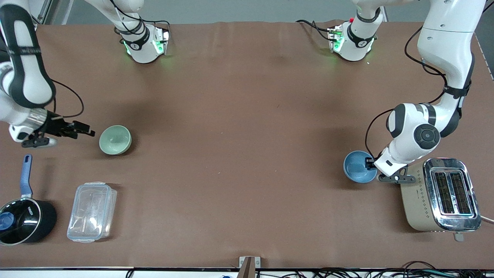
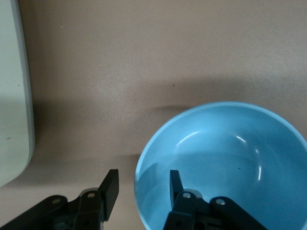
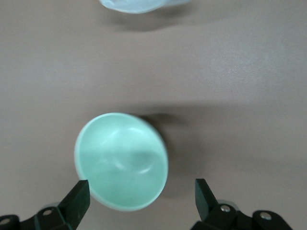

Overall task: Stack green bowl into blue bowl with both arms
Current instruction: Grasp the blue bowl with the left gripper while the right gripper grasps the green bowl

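The green bowl (image 1: 115,139) sits upright on the brown table near the right arm's end. My right gripper (image 1: 85,131) is open and empty, just beside the bowl and pointing at it. In the right wrist view the green bowl (image 3: 122,160) lies partly between the gripper's (image 3: 141,195) spread fingers, untouched. The blue bowl (image 1: 359,166) sits near the left arm's end, beside the toaster. My left gripper (image 1: 370,163) is at its rim. In the left wrist view that gripper (image 2: 142,187) is open, one finger inside the blue bowl (image 2: 230,153) and one outside, straddling the rim.
A beige and chrome toaster (image 1: 440,195) stands close beside the blue bowl and shows in the left wrist view (image 2: 12,96). A clear plastic container (image 1: 92,211) and a black saucepan with a blue handle (image 1: 23,220) lie nearer to the front camera than the green bowl.
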Motion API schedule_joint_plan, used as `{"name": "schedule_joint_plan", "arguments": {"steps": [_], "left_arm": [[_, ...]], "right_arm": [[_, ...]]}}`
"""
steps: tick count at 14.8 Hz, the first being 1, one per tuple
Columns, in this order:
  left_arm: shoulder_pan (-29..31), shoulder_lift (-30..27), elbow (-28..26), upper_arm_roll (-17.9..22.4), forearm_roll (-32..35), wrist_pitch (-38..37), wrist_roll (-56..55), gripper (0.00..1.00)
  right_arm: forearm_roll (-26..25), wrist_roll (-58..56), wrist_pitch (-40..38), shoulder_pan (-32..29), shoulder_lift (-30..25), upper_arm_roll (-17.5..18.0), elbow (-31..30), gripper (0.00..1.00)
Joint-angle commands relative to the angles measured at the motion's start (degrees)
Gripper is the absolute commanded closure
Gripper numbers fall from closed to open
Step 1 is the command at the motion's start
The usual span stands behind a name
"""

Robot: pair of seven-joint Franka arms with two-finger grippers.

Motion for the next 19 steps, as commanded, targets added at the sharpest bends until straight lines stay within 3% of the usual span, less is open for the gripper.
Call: {"name": "schedule_joint_plan", "arguments": {"steps": [1, 2, 6, 11, 13, 14, 19], "left_arm": [[0.13, 0.87, 1.28, -0.31, 0.06, 0.25, -1.75, 0.88], [0.04, 0.96, 1.37, -0.4, 0.06, 0.25, -1.76, 0.98], [-0.4, 0.09, 1.89, -1.27, 0.06, -0.28, -1.58, 1.0], [-0.22, -4.22, 2.16, -11.54, -0.2, -8.1, -13.76, 1.0], [-0.48, -4.31, 2.16, -16.46, -0.2, -8.37, -21.06, 1.0], [-1.1, -3.96, 2.16, -18.31, -0.12, -8.28, -24.84, 1.0], [-11.45, -0.98, 6.1, -20.0, 0.41, -7.93, -41.8, 1.0]], "right_arm": [[4.46, -3.66, 1.5, -0.6, 3.62, 0.43, 0.24, 0.04], [5.43, -5.15, 1.5, -0.68, 4.5, 0.43, 0.24, 0.05], [8.69, -10.52, 1.41, -1.21, 6.88, 0.43, -0.11, 0.13], [8.87, -10.7, 1.59, -1.04, 7.94, 0.52, -0.9, 0.43], [8.87, -10.7, 2.11, -0.86, 7.94, 0.52, -0.81, 0.77], [8.87, -10.7, 2.72, -0.69, 7.94, 0.52, -0.9, 0.84], [8.87, -9.47, 2.12, 1.59, 6.01, 0.69, -0.81, 0.95]]}}
